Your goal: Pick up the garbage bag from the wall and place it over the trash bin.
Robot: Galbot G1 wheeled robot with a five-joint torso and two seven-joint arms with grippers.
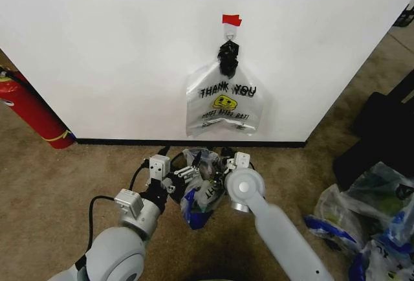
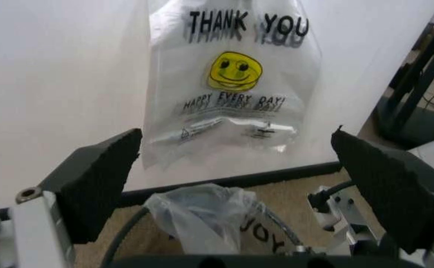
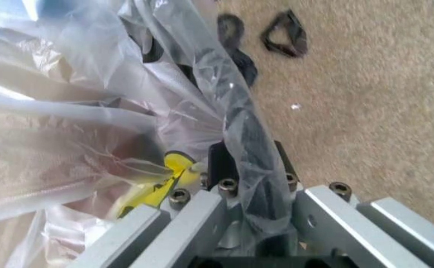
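Garbage bag held low before the wall [image 1: 97, 48]
Right pincer [image 3: 250, 167] clamps the garbage bag [image 1: 197, 197]; left pincer [image 2: 239, 184] gapes apart beside it.

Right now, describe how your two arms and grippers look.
Both arms are rounded shells in glossy light grey. The left arm carries a looping black cable and small white boxy modules near the wrist. The left gripper has silver metal mounts and thick black foam-like pads. The right gripper has brushed aluminium blocks with round bolt heads and black fingers.

- Even, bright indoor light; wall [image 1: 97, 48] evenly lit, soft shadows.
- Mild glare on plastic [image 3: 90, 128].
- Left gripper's pads [image 2: 101, 178] blurred, close to lens.
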